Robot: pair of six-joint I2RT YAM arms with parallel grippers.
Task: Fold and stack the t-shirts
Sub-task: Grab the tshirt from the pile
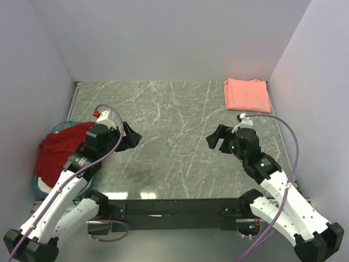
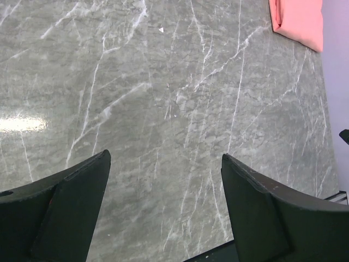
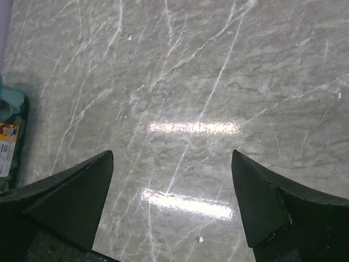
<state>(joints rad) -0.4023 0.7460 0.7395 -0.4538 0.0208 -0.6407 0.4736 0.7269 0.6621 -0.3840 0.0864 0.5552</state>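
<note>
The salmon-pink t-shirt [image 1: 247, 94] lies folded flat at the table's far right corner; its edge also shows in the left wrist view [image 2: 297, 22]. The deep red t-shirt [image 1: 61, 148] sits crumpled in a teal basket [image 1: 38, 185] at the left edge. My left gripper [image 1: 131, 136] is open and empty above the table, right of the red shirt [image 2: 166, 158]. My right gripper [image 1: 214, 139] is open and empty over the bare table, in front of the pink shirt [image 3: 172, 155].
The grey marble table [image 1: 174, 136] is walled by white panels at the back and both sides. The basket's teal rim and a label [image 3: 8, 144] show at the left of the right wrist view. A black frame bar [image 1: 174, 207] runs along the near edge.
</note>
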